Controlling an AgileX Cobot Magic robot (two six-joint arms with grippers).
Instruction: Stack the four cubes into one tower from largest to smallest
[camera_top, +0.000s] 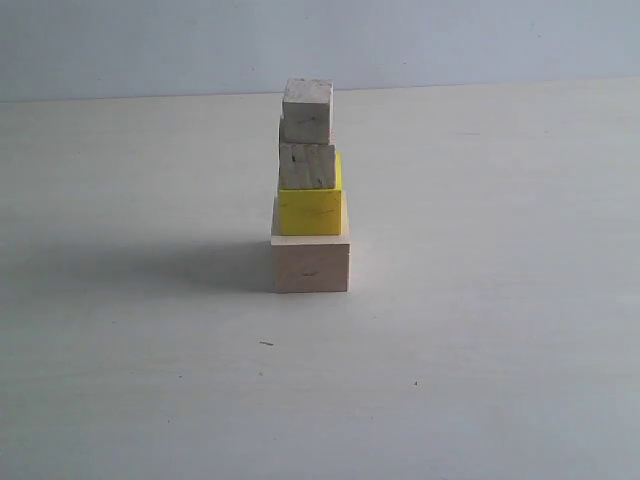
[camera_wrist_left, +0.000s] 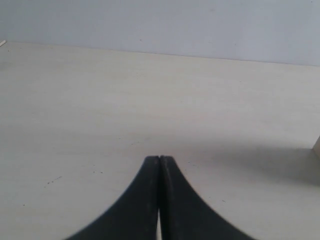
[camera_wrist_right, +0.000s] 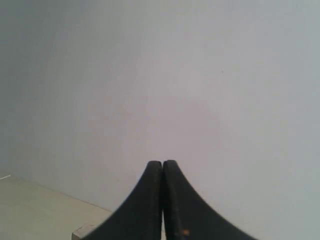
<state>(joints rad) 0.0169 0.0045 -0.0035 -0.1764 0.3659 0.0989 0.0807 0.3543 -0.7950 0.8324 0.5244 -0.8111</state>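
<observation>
The tower (camera_top: 310, 190) stands in the middle of the table in the exterior view. Its base is the large pale wood cube (camera_top: 311, 265); on it sits the yellow cube (camera_top: 310, 208), then a small speckled cube (camera_top: 307, 166), then the second small speckled cube (camera_top: 307, 111) on top. Neither arm shows in the exterior view. My left gripper (camera_wrist_left: 159, 158) is shut and empty, low over bare table. My right gripper (camera_wrist_right: 162, 162) is shut and empty, facing the wall. A pale cube corner (camera_wrist_right: 82, 231) shows beside its fingers.
The pale table (camera_top: 480, 330) spreads all round the tower, with a plain bluish wall (camera_top: 480, 40) behind. A pale wooden edge (camera_wrist_left: 317, 146) and its shadow show at the side of the left wrist view.
</observation>
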